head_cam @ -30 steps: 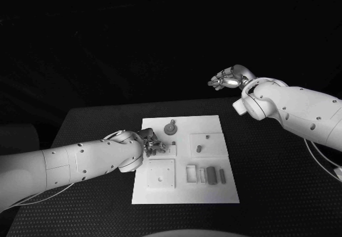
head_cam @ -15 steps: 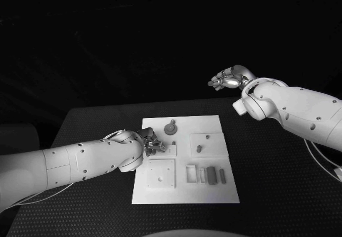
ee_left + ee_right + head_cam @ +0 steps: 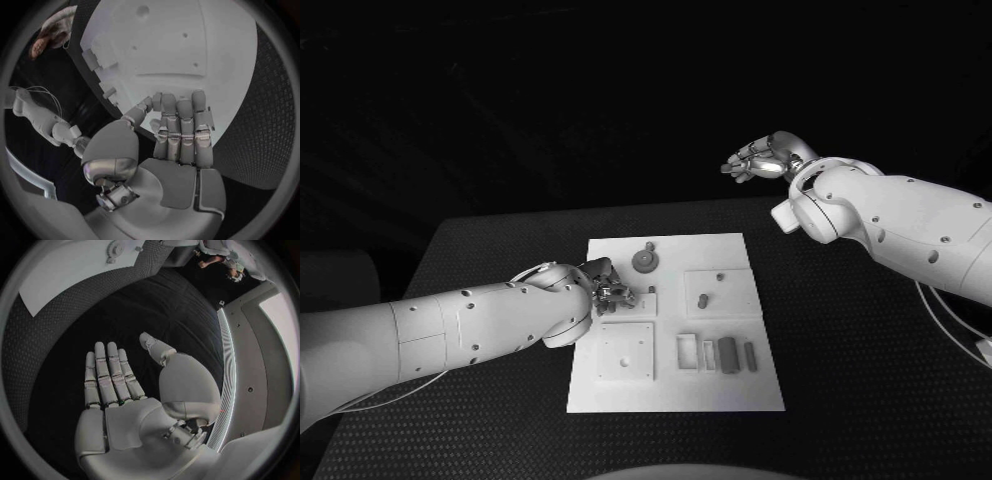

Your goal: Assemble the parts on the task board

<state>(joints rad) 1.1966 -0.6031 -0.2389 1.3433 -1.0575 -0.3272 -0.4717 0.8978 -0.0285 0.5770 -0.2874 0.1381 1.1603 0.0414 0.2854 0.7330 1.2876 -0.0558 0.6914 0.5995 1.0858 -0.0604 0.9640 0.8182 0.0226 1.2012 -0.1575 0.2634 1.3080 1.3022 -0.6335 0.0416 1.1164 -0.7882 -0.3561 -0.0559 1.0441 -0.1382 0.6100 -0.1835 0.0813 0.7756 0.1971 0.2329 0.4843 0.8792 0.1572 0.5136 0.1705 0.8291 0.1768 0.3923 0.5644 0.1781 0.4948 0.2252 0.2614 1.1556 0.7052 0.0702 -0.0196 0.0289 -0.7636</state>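
Observation:
The white task board (image 3: 733, 385) lies in the middle of the black table. On it are a round grey part (image 3: 646, 260), a small peg (image 3: 704, 298), a square plate (image 3: 627, 350), a frame (image 3: 688, 350) and two grey bars (image 3: 728, 354). My left hand (image 3: 607, 293) is at the board's left edge, its fingers (image 3: 181, 125) bent close together down onto the board (image 3: 187, 45), the thumb beside them. Whether anything sits between them is hidden. My right hand (image 3: 764, 158) is raised beyond the table's far right, fingers (image 3: 109, 372) straight and close together, the thumb apart, holding nothing.
The black table (image 3: 862, 330) has bare room to the right of the board and in front of it. From the right wrist, a corner of the board (image 3: 62, 270) shows off to the side of the hand, with the round part (image 3: 115, 249) on it.

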